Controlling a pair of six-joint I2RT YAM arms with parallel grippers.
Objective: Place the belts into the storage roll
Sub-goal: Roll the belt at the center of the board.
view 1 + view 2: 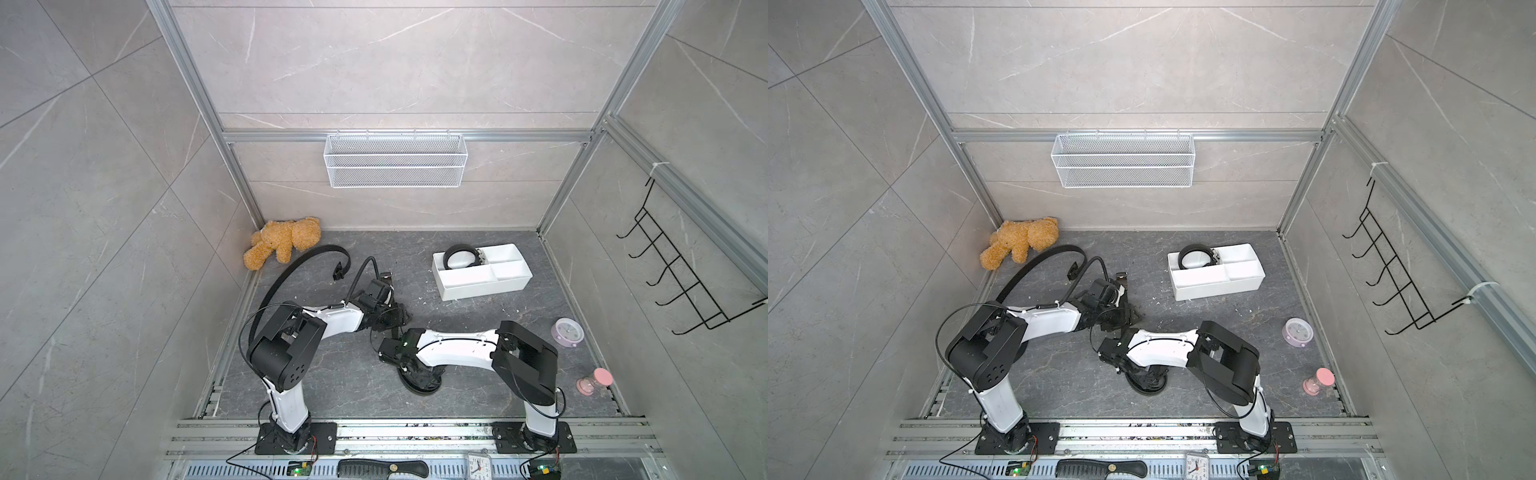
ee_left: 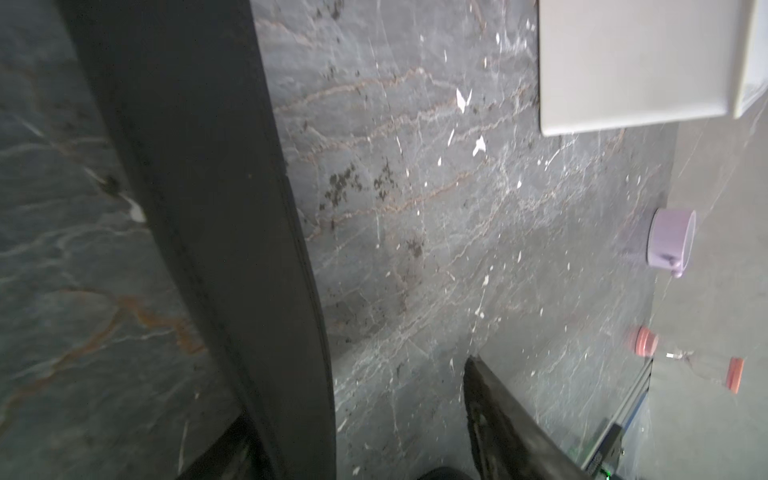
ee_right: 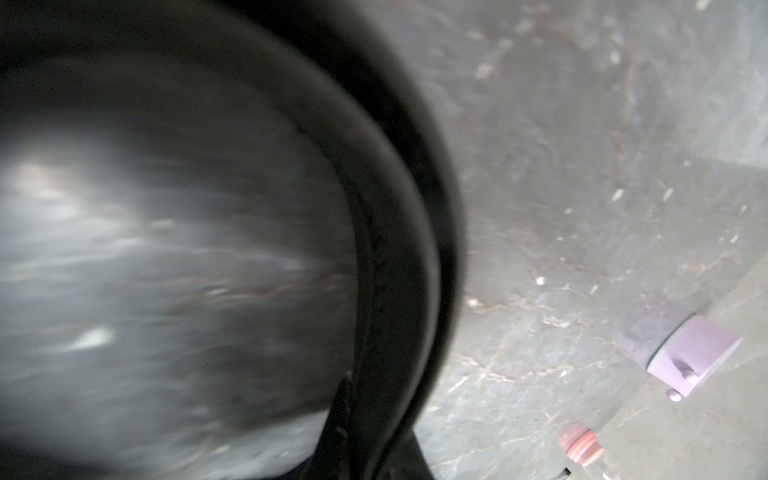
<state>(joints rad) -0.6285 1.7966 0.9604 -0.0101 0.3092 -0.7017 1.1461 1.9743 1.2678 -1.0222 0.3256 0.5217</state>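
Note:
The storage roll (image 1: 478,291) (image 1: 1217,289) is a white divided tray at the back right. One coiled belt (image 1: 459,247) (image 1: 1194,248) lies in its far-left compartment. A long belt (image 1: 324,249) (image 1: 1059,250) arcs from beside my left arm toward the teddy bear, its buckle end hanging free. My left gripper (image 1: 397,318) (image 2: 357,407) is open, and a black strap (image 2: 208,208) runs between its jaws against one finger. I cannot tell which belt that strap belongs to. My right gripper (image 1: 415,372) (image 3: 370,440) is shut on the wall of a coiled belt (image 1: 419,386) (image 3: 399,270) on the floor.
A teddy bear (image 1: 282,241) lies in the back left corner. A wire basket (image 1: 395,162) hangs on the back wall, a black hook rack (image 1: 681,274) on the right wall. A lilac clock (image 1: 567,331) and pink hourglass (image 1: 594,381) stand at the right. A comb (image 1: 382,468) lies at the front.

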